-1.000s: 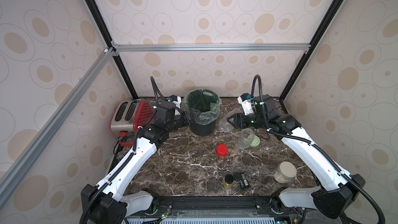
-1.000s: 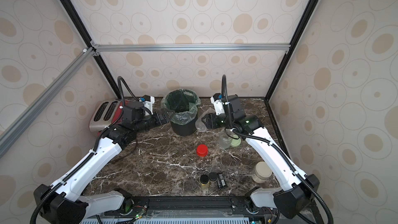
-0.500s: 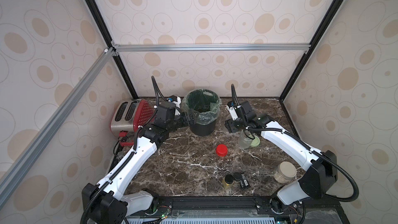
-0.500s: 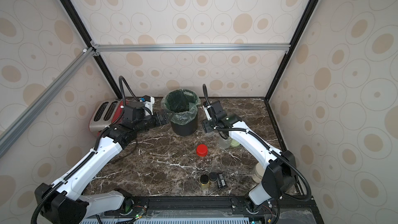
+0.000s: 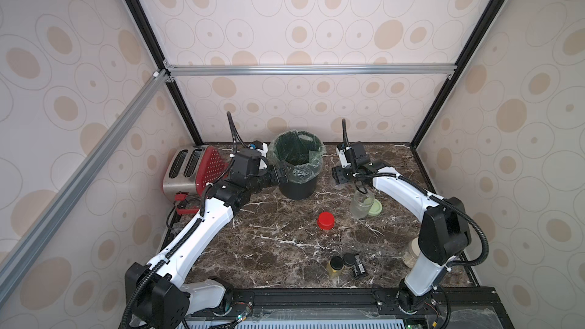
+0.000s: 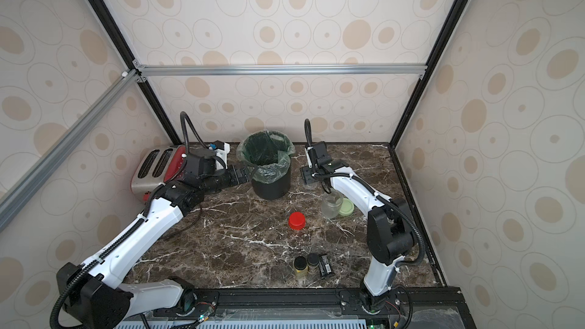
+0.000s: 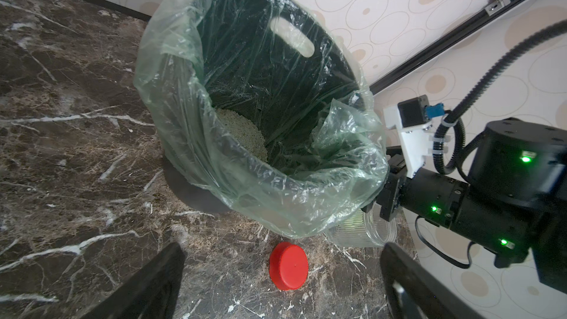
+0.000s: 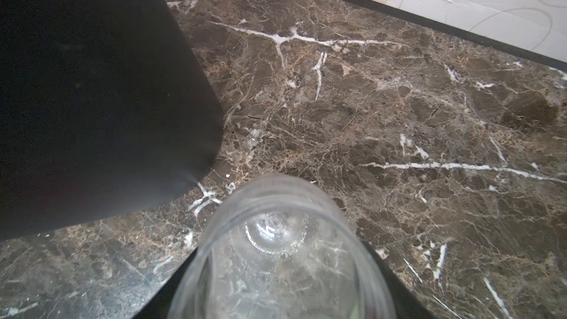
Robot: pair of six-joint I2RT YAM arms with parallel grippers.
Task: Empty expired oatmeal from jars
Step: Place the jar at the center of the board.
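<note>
My right gripper [image 8: 280, 271] is shut on an empty clear jar [image 8: 276, 256] and holds it low over the table, just right of the bin [image 5: 297, 166]. The jar beside the pale green lid shows under the bin's bag in the left wrist view. Oatmeal [image 7: 242, 133] lies in the bottom of the green bin liner. My left gripper [image 7: 282, 286] is open with nothing between its fingers, next to the bin's left rim. A second empty jar [image 5: 361, 204] stands upright beside a pale green lid [image 5: 375, 207]. A red lid [image 5: 326, 220] lies mid-table. A beige-lidded jar [image 5: 411, 253] is half hidden behind the right arm.
A red and silver toaster [image 5: 193, 169] stands at the back left by the left arm. Two small black-capped bottles [image 5: 336, 265] and a black packet [image 5: 359, 269] sit near the front edge. Walls and frame posts close in the table on three sides.
The right arm has folded in, and its gripper has shifted slightly left and lower with the jar beside the bin. The left arm has not moved.
</note>
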